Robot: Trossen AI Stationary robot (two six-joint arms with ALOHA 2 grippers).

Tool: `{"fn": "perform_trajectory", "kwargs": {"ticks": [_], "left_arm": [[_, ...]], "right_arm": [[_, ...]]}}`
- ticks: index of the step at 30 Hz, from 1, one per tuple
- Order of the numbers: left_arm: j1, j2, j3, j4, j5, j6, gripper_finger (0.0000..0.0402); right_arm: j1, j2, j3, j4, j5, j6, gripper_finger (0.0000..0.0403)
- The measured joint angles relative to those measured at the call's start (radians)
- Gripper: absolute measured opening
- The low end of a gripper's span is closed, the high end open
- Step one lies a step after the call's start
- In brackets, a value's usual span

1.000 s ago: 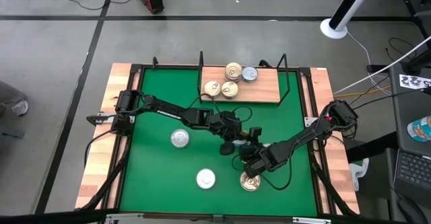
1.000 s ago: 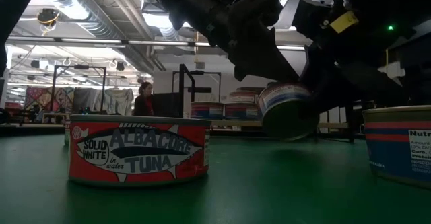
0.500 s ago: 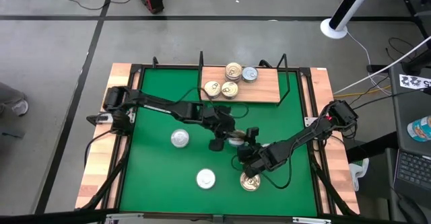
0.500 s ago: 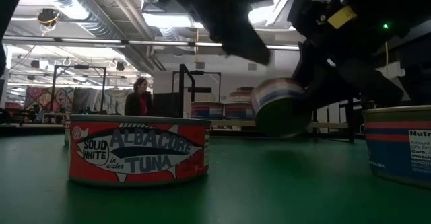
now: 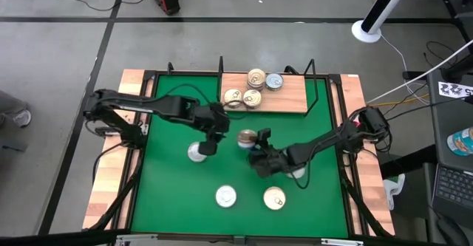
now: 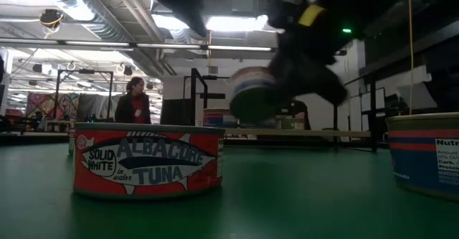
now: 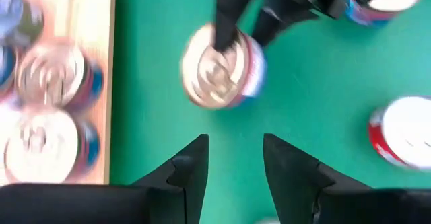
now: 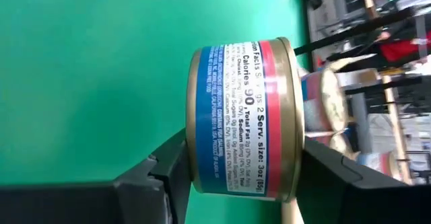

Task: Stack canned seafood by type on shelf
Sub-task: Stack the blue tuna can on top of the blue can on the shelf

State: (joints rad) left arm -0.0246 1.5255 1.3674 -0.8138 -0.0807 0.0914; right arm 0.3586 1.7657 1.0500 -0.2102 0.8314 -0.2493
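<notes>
The left gripper (image 5: 208, 144) is hanging high over the green table (image 5: 166, 194) left of centre; in the left wrist view its 2 dark fingers (image 7: 192, 170) are standing apart with nothing between them.

In the low view a red can labelled solid white albacore tuna (image 6: 147, 159) is sitting on the mat nearest the camera, and a person (image 6: 132, 105) is standing far back in the room.

Near the front edge another silver-topped can (image 5: 225, 196) is lying flat, and a gold-topped can (image 5: 274, 199) is sitting to its right.

At the back, the wooden shelf (image 5: 295, 98) is carrying 3 gold-topped cans (image 5: 251, 97) and 1 silver-topped can (image 5: 274, 81).

At mid-table the right gripper (image 5: 255, 144) is holding a gold-lidded can (image 5: 246, 137) clear of the mat, in front of the shelf. In the right wrist view its fingers (image 8: 172, 167) are clamping the blue-and-red can by top and bottom. One more can (image 5: 298, 173) is partly hiding under the right arm.
</notes>
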Motion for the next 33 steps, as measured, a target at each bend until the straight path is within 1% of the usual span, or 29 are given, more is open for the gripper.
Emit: {"fn": "perform_trajectory", "kwargs": {"ticks": [2, 4, 9, 13, 16, 20, 22, 26, 29, 33], "left_arm": [[-0.001, -0.034, -0.006, -0.053, 0.000, -0.045, 0.0136], [-0.002, -0.067, -0.030, -0.070, 0.000, -0.078, 0.0136], [-0.009, -0.136, -0.132, -0.060, -0.001, -0.160, 0.0136], [-0.025, -0.150, -0.208, -0.033, -0.001, -0.202, 0.0136], [-0.037, -0.150, -0.252, 0.012, -0.002, -0.194, 0.0136], [-0.041, -0.149, -0.304, 0.092, -0.001, -0.189, 0.0136], [-0.041, -0.149, -0.319, 0.131, -0.002, -0.189, 0.0136], [-0.041, -0.149, -0.342, 0.179, -0.003, -0.189, 0.0136], [-0.041, -0.149, -0.342, 0.181, -0.002, -0.189, 0.0136], [-0.041, -0.149, -0.342, 0.189, -0.003, -0.189, 0.0136]], "right_arm": [[-0.032, 0.000, 0.013, 0.043, 0.000, -0.056, 0.0196], [-0.064, -0.001, 0.022, 0.091, 0.001, -0.123, 0.0196], [-0.150, -0.001, 0.033, 0.234, -0.003, -0.321, 0.0196], [-0.225, -0.001, 0.033, 0.334, -0.006, -0.459, 0.0196], [-0.284, -0.001, 0.033, 0.390, -0.068, -0.547, 0.0196], [-0.367, -0.001, 0.033, 0.423, -0.206, -0.594, 0.0196], [-0.407, -0.001, 0.033, 0.424, -0.254, -0.602, 0.0196], [-0.474, -0.001, 0.032, 0.425, -0.295, -0.632, 0.0196], [-0.512, -0.001, 0.032, 0.425, -0.320, -0.651, 0.0196], [-0.547, -0.001, 0.032, 0.426, -0.390, -0.654, 0.0196]]}}
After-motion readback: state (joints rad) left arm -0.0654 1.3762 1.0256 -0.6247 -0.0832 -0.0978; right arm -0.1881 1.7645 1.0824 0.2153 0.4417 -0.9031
